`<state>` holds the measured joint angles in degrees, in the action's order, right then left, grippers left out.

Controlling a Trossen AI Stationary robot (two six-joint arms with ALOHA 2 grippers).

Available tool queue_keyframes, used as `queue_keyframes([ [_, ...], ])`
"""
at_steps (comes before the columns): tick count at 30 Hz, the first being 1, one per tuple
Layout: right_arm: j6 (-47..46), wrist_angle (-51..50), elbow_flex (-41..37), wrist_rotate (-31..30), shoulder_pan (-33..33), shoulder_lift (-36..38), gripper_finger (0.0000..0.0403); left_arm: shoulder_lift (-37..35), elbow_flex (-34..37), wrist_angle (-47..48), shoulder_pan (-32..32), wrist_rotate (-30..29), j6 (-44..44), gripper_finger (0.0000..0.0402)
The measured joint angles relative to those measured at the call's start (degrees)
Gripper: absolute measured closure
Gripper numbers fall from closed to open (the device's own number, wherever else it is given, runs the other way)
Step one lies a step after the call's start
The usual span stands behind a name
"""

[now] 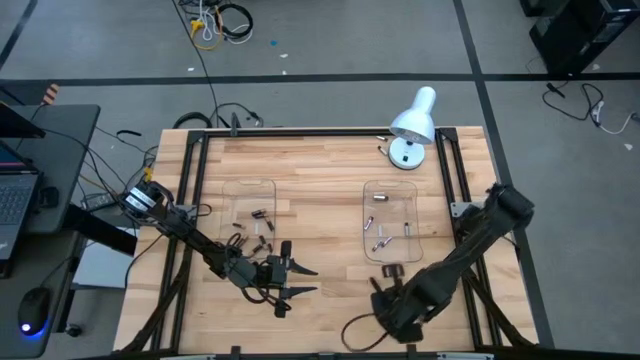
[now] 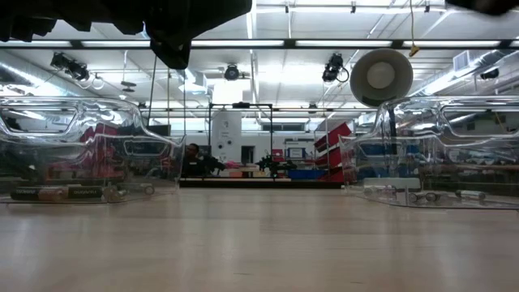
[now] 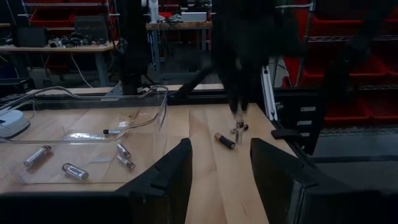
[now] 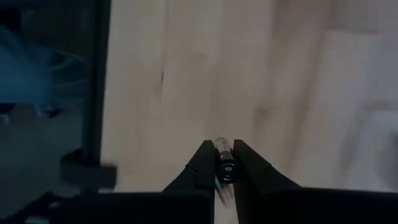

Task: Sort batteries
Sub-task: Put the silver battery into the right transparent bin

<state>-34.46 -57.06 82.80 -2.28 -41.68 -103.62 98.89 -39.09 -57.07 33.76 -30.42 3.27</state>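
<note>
Two clear trays sit on the wooden table. The left tray (image 1: 250, 215) holds dark batteries (image 2: 49, 193); the right tray (image 1: 390, 222) holds silver batteries (image 3: 73, 171). My right gripper (image 1: 390, 272) points down at the table just near of the right tray, shut on a small silver battery (image 3: 239, 129). Beside it a dark battery with a gold end (image 3: 225, 140) lies on its side on the wood. My left gripper (image 1: 305, 280) hovers open between the trays toward the near edge, fingers aimed at the right gripper. My right gripper pinches the silver battery (image 4: 222, 146) between its two fingertips (image 4: 202, 163), coming from above and pointing down. The battery stands upright along the fingers, its lower end sticking out below them; whether it touches the wood I cannot tell.
A white desk lamp (image 1: 412, 128) stands at the far right of the table, behind the right tray. Black frame rails (image 1: 195, 190) run along both table sides. Bare wood (image 1: 320, 210) lies between the trays and along the near edge.
</note>
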Motion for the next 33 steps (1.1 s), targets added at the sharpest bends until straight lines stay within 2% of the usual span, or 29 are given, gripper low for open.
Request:
queue_keyframes([
  [5,-2.0,-20.1,7.3,-6.8,4.1,7.3,0.0383,0.0,0.0,0.0,0.0,0.0,0.0,0.0240],
  [8,-4.4,-27.4,7.7,-10.0,8.5,11.6,0.0382,0.0,0.0,0.0,0.0,0.0,0.0,0.0240],
  [14,0.5,-23.2,1.7,-10.6,19.2,18.4,0.0351,0.0,0.0,0.0,0.0,0.0,0.0,0.0240],
  [17,2.0,-20.9,-0.6,-5.9,23.6,19.8,0.0329,0.0,0.0,0.0,0.0,0.0,0.2,0.0240],
  [20,2.7,-20.8,-1.2,-5.1,25.6,20.5,0.0299,0.0,0.0,0.0,0.1,0.0,0.3,0.0240],
  [25,1.2,-17.0,-1.2,-4.0,23.2,21.8,0.0260,0.0,0.0,0.2,0.1,0.0,0.4,0.0240],
  [33,-2.5,-6.8,-1.2,-4.1,7.7,19.3,0.0262,0.0,0.0,2.1,0.1,0.0,0.4,0.0240],
])
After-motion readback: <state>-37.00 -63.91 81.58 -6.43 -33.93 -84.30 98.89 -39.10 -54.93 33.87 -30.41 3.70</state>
